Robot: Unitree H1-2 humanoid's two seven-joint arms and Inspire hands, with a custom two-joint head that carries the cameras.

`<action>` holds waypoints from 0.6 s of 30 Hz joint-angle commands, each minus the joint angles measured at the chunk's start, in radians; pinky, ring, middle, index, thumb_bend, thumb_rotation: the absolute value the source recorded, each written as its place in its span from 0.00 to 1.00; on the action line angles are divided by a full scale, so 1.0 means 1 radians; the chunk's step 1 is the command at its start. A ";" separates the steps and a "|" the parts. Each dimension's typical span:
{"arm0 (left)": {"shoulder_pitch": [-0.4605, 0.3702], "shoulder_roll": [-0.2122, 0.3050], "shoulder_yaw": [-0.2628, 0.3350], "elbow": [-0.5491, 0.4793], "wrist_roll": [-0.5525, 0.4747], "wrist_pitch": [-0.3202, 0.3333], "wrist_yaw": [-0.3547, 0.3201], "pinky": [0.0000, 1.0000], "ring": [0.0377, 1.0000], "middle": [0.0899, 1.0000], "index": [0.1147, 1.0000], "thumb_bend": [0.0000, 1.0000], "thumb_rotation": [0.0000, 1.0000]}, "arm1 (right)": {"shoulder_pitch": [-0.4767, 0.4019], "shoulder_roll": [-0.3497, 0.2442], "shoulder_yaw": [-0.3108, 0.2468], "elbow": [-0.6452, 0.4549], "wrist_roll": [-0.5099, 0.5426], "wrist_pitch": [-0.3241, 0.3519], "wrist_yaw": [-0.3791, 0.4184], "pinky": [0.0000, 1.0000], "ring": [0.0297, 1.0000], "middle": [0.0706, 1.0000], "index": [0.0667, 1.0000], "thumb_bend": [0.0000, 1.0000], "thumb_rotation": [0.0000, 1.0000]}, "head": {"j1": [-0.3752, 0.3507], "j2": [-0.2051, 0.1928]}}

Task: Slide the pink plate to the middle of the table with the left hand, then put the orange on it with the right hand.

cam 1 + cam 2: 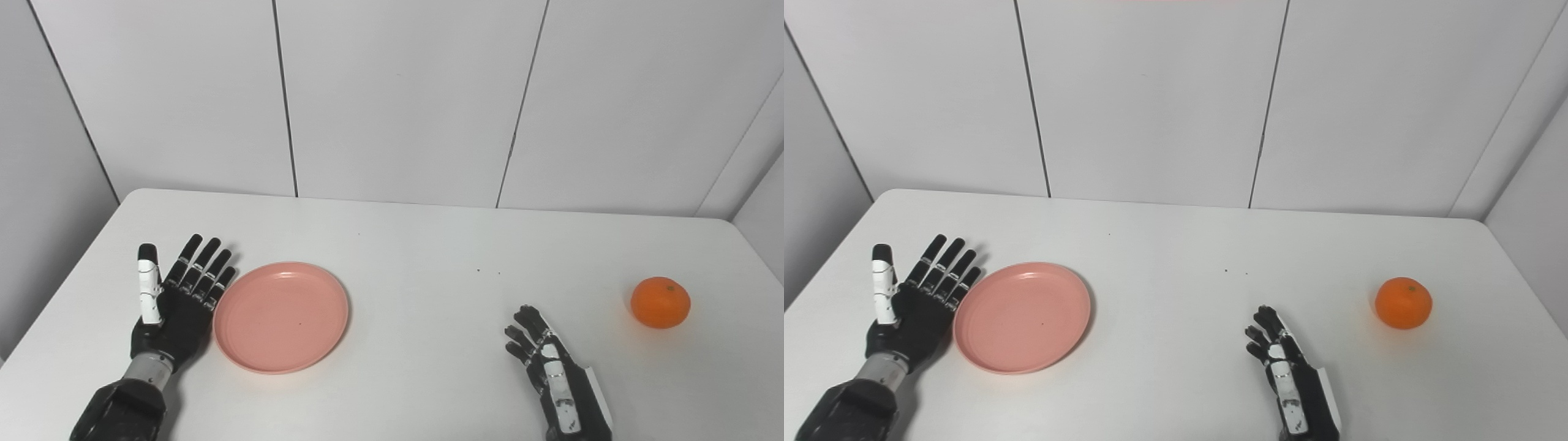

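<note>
A pink plate [281, 316] lies flat on the left part of the white table [422, 245]. My left hand [174, 300] rests open right beside the plate's left rim, fingers spread and pointing away from me, touching or nearly touching the rim. An orange [660, 302] sits alone at the right side of the table. My right hand [551, 370] is near the front edge, well to the left of the orange, thumb side up, its fingers slightly curled and holding nothing.
White wall panels stand just behind the table's far edge. A few tiny dark specks [488, 271] lie on the table between the plate and the orange.
</note>
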State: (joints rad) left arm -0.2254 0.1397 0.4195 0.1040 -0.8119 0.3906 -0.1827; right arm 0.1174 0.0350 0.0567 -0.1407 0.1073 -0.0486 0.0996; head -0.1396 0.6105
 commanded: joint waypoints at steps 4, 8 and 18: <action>0.011 -0.035 0.008 -0.045 -0.022 0.024 0.058 0.99 0.93 0.90 0.89 0.85 0.65 | 0.018 0.025 0.015 0.050 -0.002 0.021 -0.009 0.87 0.87 0.90 0.88 0.88 0.88 | -0.027 -0.002; 0.023 -0.058 -0.002 -0.068 -0.026 0.023 0.078 1.00 0.94 0.90 0.89 0.84 0.66 | 0.017 0.032 0.016 0.058 -0.004 0.016 -0.011 0.87 0.87 0.90 0.88 0.87 0.88 | -0.033 -0.004; 0.054 -0.090 -0.051 -0.100 -0.009 0.020 0.105 1.00 0.93 0.89 0.88 0.84 0.66 | 0.015 0.037 0.014 0.062 -0.003 0.018 -0.010 0.87 0.87 0.91 0.88 0.87 0.87 | -0.032 -0.006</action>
State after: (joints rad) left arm -0.1838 0.0556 0.3858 0.0123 -0.8383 0.3950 -0.0891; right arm 0.1117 0.0552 0.0608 -0.1336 0.0974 -0.0459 0.0945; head -0.1718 0.6044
